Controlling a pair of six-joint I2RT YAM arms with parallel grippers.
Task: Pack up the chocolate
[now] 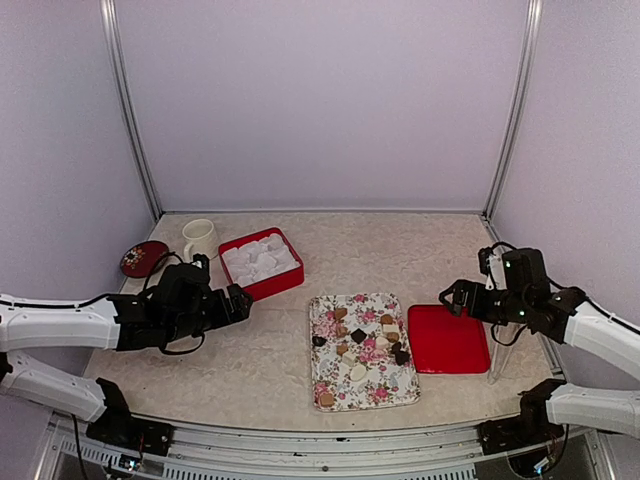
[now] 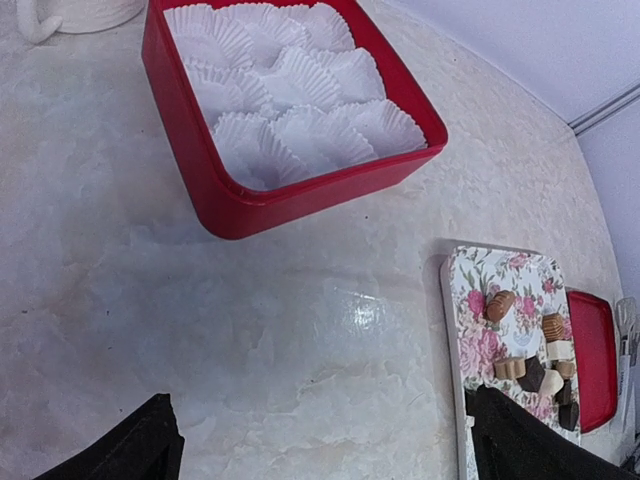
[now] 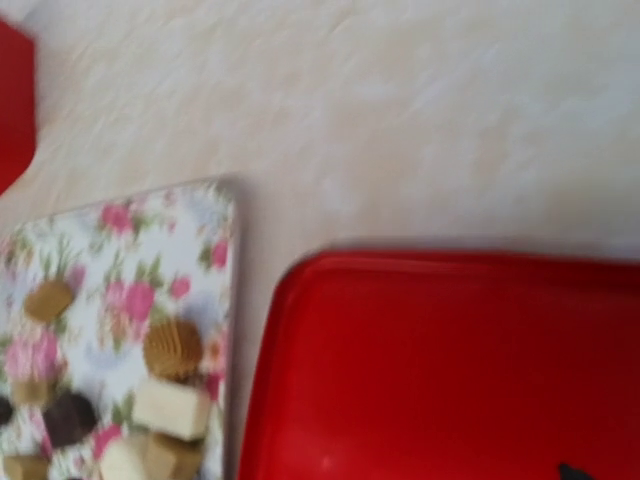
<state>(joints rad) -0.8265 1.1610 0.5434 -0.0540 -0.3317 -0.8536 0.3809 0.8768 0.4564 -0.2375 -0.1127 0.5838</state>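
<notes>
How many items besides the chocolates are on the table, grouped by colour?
Red: 2, the square red box lined with white paper cups and the flat glossy red lid.
Floral-print: 2, the rectangular rose-print tray and the round dark-red flowered disc.
Cream: 1, the ceramic mug.
Clear: 1, the plastic tongs.
Total: 6.

Cropped by the left wrist view's top edge: the mug (image 2: 70, 12), down to base and handle, and the red box's (image 2: 300, 205) far end. Of the left gripper (image 2: 320, 430), only black fingertips (image 2: 540, 445) in frame, one covering the floral tray's (image 2: 485, 265) near part. Blurred throughout, the right wrist view (chocolate (image 3: 172, 348) outlines soft); red lid (image 3: 450, 370) clipped right and below. Fully open: the right gripper.
</notes>
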